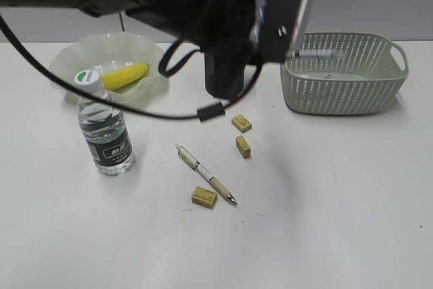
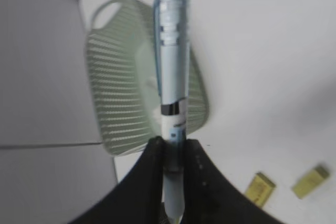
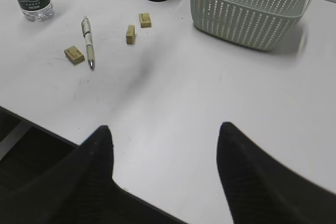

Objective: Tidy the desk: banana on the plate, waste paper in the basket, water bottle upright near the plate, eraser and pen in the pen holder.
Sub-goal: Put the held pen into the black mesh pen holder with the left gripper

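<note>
My left gripper (image 2: 172, 148) is shut on a pale blue pen (image 2: 170, 51), held in the air beside the basket's (image 1: 345, 82) left rim, its barrel pointing over the basket. A second pen (image 1: 205, 174) lies on the desk (image 1: 325, 194) among three tan erasers (image 1: 241, 123) (image 1: 243, 146) (image 1: 204, 197). The arm partly hides the black pen holder (image 1: 223, 76). The banana (image 1: 125, 76) lies in the plate (image 1: 81, 52). The water bottle (image 1: 105, 130) stands upright in front of the plate. My right gripper (image 3: 166, 129) hangs open and empty over the desk. I cannot make out the waste paper.
The left arm and its cable (image 1: 135, 109) stretch from the upper left across the plate and pen holder. In the right wrist view the desk's near edge (image 3: 47, 129) runs close under the gripper. Bare tabletop lies right of the erasers.
</note>
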